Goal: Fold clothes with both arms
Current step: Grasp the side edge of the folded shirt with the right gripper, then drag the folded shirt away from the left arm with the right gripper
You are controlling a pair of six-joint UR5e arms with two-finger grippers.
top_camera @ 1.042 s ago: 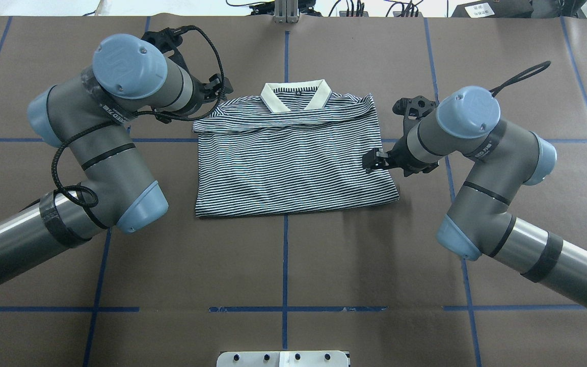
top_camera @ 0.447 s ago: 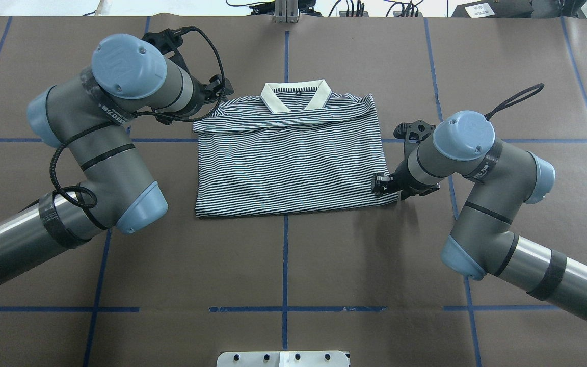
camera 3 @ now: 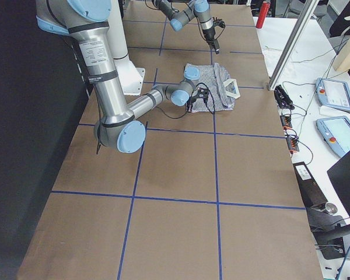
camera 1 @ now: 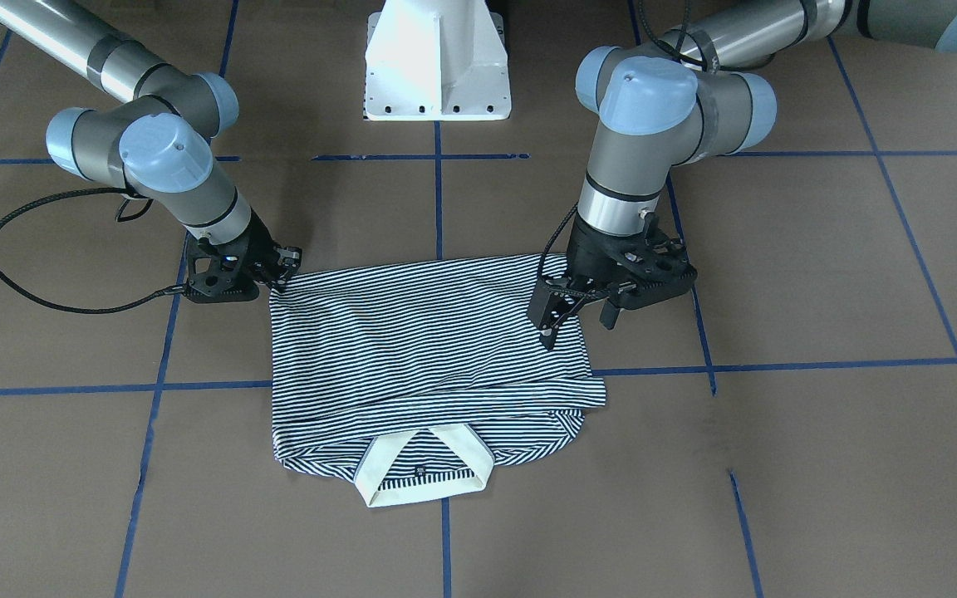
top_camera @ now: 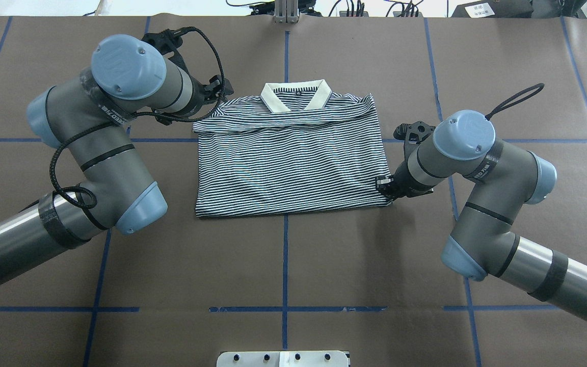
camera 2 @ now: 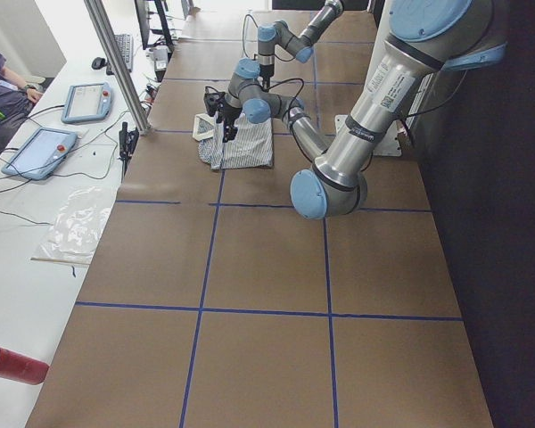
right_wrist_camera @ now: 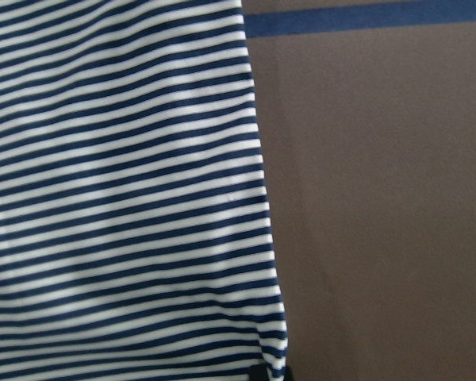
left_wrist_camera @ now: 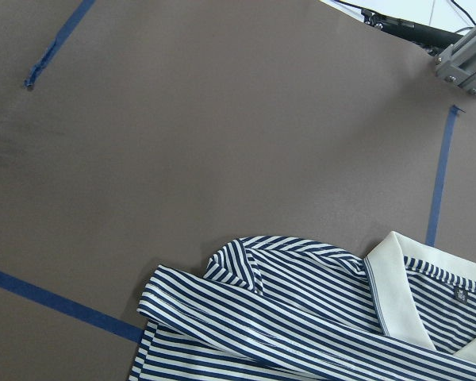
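Your left jaws hang released near a shoulder of the striped polo shirt [top_camera: 293, 163]; right jaws at its hem corner (grip indiscernible).

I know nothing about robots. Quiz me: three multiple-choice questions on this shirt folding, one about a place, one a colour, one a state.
1. Where is the right gripper? A. Over the white base B. At the shirt's hem corner C. Off the table
2. The collar's colour? A. Red B. Cream C. Green
3. The left gripper's jaws? A. Apart B. Clamped on a sleeve C. Holding a button
Key: B, it sits at the corner opposite the collar; B, plain cream; A, its fingers show a gap.
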